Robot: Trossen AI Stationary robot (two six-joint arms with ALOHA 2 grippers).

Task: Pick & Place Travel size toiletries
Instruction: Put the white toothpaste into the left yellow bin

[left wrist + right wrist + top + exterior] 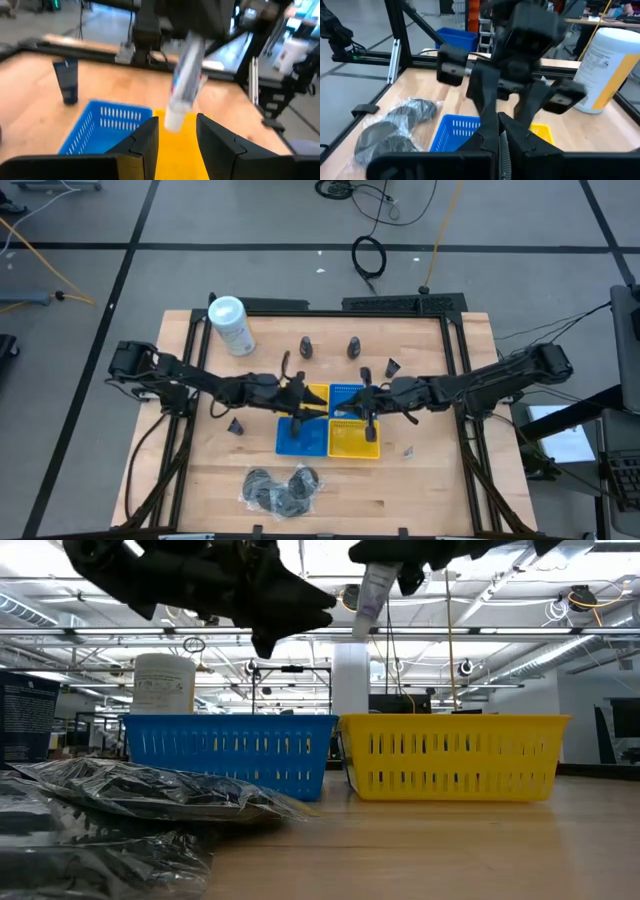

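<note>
Two hands meet above the baskets at mid-bench. Right hand (368,402) is clamped on a pale tube (184,82), hanging above the back blue basket. Left hand (297,397), fingers apart and empty, hovers over the back yellow basket. Wrapped dark discs (281,489) lie by the near edge.

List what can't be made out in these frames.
- Contents of the back blue basket and back yellow basket: the walls hide them in the low view, and the hands partly cover them in the high view.
- Print on the tube held by the right hand: blurred in the left wrist view.
- Number of wrapped discs: too small in the high view, cut off by the left edge in the low view.
</note>
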